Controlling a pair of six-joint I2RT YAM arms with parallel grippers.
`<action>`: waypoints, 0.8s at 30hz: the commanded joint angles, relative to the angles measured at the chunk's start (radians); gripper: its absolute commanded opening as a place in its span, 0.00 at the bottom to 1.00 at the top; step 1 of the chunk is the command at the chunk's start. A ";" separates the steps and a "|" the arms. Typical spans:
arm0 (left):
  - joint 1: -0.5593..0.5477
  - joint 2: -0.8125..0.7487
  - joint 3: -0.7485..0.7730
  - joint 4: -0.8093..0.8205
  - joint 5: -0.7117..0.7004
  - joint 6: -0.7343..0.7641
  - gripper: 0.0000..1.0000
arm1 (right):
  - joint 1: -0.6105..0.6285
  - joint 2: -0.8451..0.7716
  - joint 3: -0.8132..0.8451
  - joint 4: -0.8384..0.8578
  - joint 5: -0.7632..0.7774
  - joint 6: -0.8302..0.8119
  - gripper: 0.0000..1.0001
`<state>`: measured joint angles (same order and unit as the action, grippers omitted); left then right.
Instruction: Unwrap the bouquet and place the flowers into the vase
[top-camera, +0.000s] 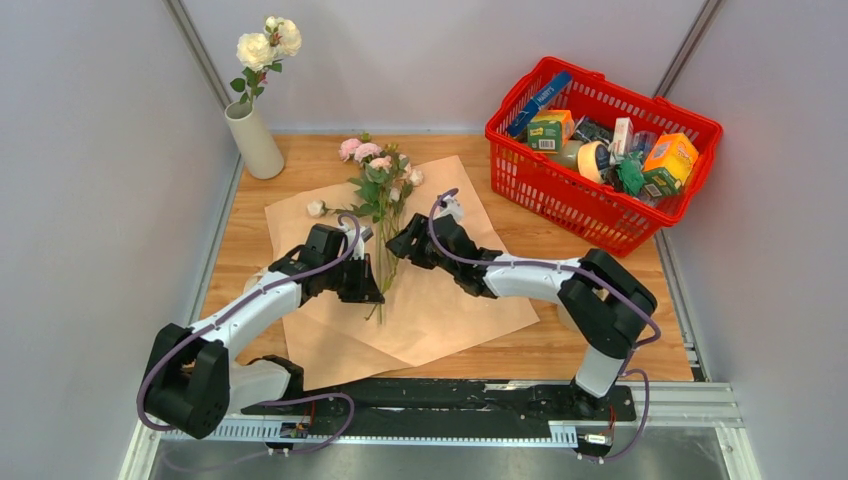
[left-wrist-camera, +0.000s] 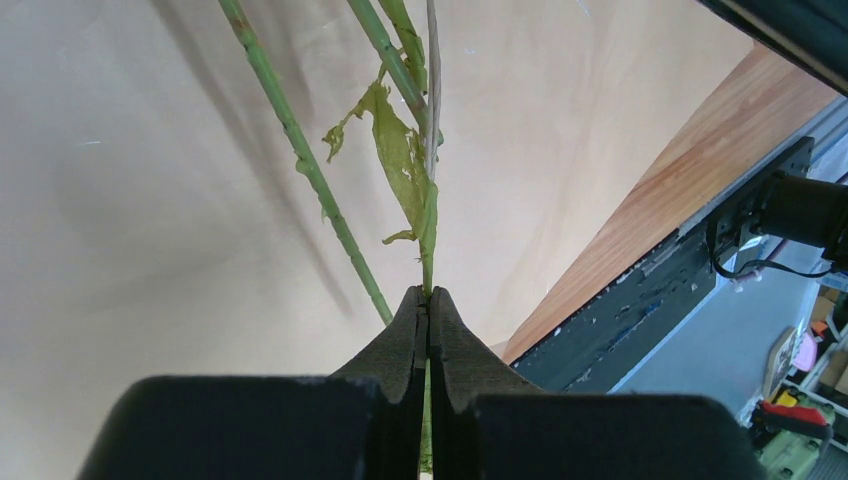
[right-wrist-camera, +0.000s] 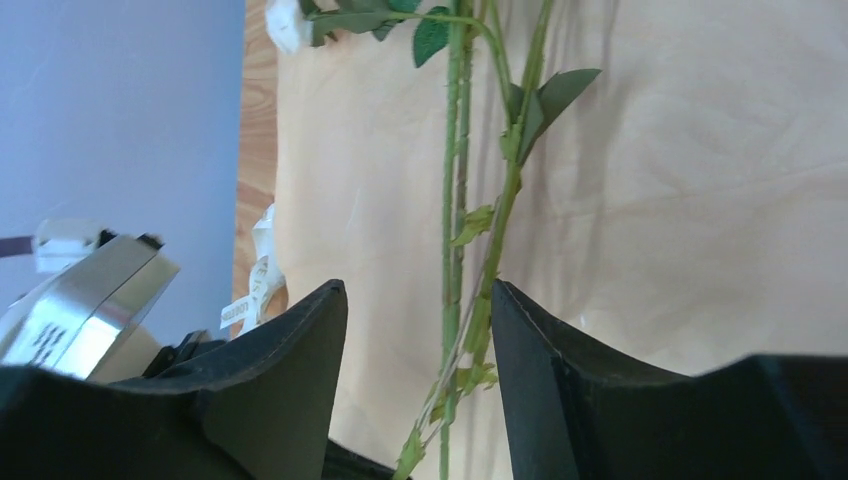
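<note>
Left arm (top-camera: 250, 305): rises from the lower left of the frame, forearm reaching toward centre. Left claw (left-wrist-camera: 428, 297): fingers pressed together, nipping one flower stem (left-wrist-camera: 428, 265). Right arm (top-camera: 530, 272): elbow at lower right, forearm stretched left toward centre. Right claw (right-wrist-camera: 416, 290): fingers parted, tips pointing left.

The flowers (top-camera: 378, 170) are pink and cream with green stems, the paper (top-camera: 450, 300) peach-tan, the vase (top-camera: 255, 145) off-white, the basket (top-camera: 560, 195) red.
</note>
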<state>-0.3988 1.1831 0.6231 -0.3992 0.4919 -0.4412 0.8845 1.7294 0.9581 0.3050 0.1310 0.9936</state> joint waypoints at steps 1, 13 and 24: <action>-0.005 -0.016 -0.006 0.029 0.011 0.009 0.00 | -0.018 0.070 0.056 -0.038 -0.001 0.045 0.56; -0.006 -0.019 -0.011 0.046 0.024 0.018 0.00 | -0.036 0.200 0.094 0.051 -0.088 0.178 0.43; -0.006 -0.016 -0.002 0.034 0.014 0.018 0.00 | -0.044 0.174 0.025 0.140 -0.050 0.192 0.00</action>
<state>-0.3992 1.1820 0.6086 -0.3912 0.4911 -0.4366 0.8513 1.9339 1.0134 0.3595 0.0547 1.1728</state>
